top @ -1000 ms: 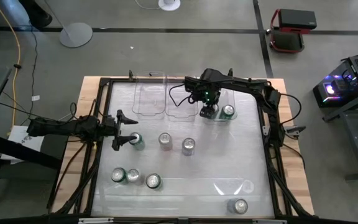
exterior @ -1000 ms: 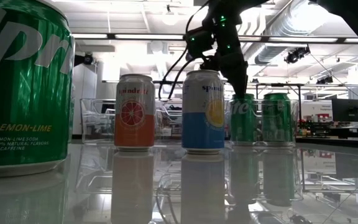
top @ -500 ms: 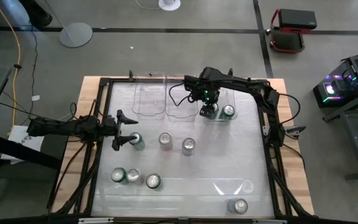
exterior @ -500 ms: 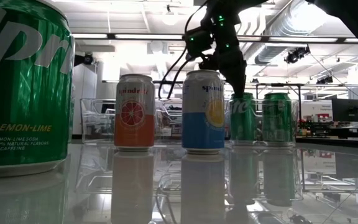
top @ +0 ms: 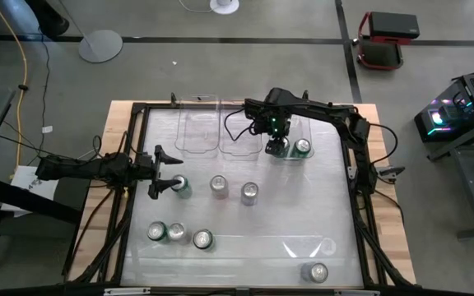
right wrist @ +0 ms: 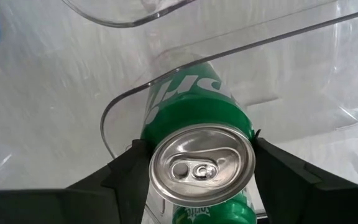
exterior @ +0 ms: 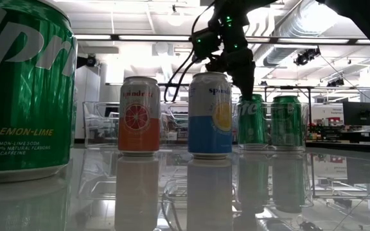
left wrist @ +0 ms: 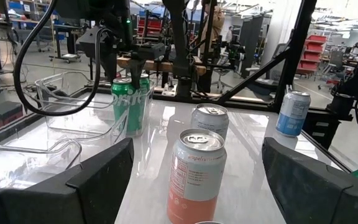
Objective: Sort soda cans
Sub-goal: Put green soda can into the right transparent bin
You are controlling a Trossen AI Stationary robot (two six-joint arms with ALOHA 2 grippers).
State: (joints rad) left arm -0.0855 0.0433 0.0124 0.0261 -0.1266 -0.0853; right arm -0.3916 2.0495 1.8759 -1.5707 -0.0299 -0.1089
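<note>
Several soda cans stand upright on the glass table. My right gripper is at the far right, shut on a green can at the corner of a clear bin; a second green can stands in that bin beside it. My left gripper waits open at the table's left side, with a green can just beyond its fingertips. From the left wrist, a pink can and a silver can stand ahead. My right gripper holds the green can near its top rim, pinched between the two fingers, one on each side. The fingers come from above, pointing down. The can stays upright, and in the low view its base shows slightly above the neighbouring can's base.
Two more clear bins sit at the far edge, left of the right gripper. Three cans cluster at the near left, and one stands at the near right. A large green can fills the low view's left.
In the low view the green can in my right gripper has risen a little against the can beside it. The left arm has kept still.
</note>
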